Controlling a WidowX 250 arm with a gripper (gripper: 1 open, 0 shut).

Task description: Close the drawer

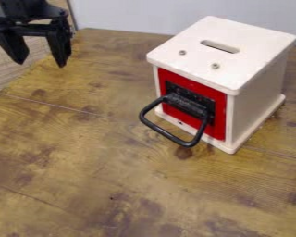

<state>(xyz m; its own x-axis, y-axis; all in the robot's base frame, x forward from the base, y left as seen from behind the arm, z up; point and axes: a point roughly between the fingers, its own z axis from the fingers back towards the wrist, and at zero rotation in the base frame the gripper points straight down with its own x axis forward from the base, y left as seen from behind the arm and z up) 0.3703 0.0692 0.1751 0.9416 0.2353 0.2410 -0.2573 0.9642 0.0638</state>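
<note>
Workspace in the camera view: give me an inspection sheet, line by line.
Surface: worn wooden table, brown with dark stains.
Job's things: red drawer in the cream casing; its black loop handle juts toward the front left. The drawer is fully pushed in.
Clutter: nothing seen.
Grippers: black pincer hangs open at the upper left, fingers pointing down, well apart from the drawer, holding nothing.
Cables: nothing seen.
Surroundings: pale wall behind the table; a light strip of something at the left edge, unclear what.
</note>
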